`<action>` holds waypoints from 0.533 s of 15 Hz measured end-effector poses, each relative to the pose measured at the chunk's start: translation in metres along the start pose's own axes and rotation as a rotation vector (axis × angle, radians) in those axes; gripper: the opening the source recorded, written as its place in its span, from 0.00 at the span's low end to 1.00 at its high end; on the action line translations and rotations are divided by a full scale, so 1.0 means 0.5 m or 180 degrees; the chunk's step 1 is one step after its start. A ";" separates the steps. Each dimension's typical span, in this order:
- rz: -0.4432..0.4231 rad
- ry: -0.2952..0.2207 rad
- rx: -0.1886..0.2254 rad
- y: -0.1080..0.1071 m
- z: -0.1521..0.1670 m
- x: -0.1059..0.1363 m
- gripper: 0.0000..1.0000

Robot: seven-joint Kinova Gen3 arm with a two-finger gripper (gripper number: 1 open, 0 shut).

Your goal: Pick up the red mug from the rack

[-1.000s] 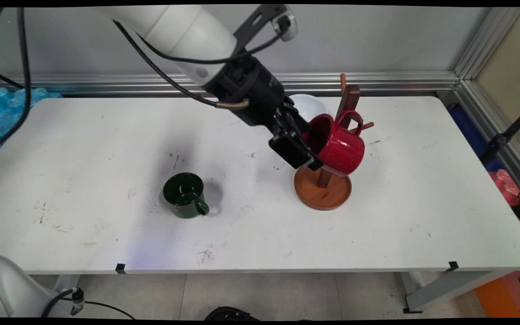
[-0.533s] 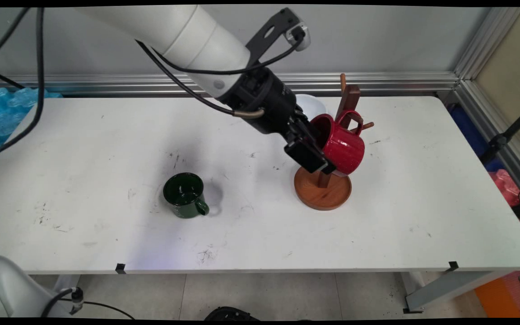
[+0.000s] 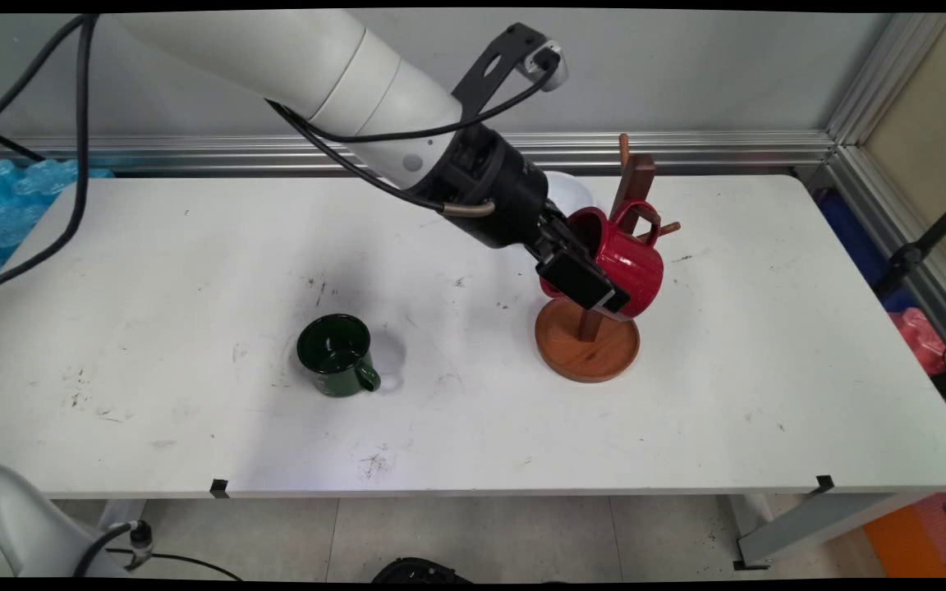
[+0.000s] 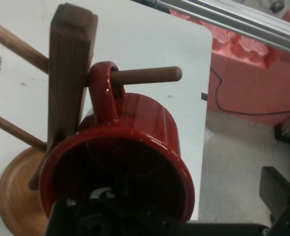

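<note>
Red enamel mug hangs by its handle on the wooden mug tree just right of the table's centre, the claw open at its rim; a green mug stands well apart. Hand view: the handle loops over a peg.

Two mugs are showing: one red mug at the gripper, one green mug well apart; one wooden mug tree and one white bowl are standing close by.

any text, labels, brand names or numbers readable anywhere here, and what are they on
None can be read.
The green mug bears pale marks near its base, too small to read.
No lettering shows on the red mug, the wooden mug stand or the gripper.
</note>
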 end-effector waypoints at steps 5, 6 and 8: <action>-0.0177 0.0090 -0.0032 -0.006 -0.005 -0.013 1.00; -0.0211 0.0108 -0.0036 -0.007 -0.006 -0.015 1.00; -0.0280 0.0145 -0.0041 -0.010 -0.006 -0.018 1.00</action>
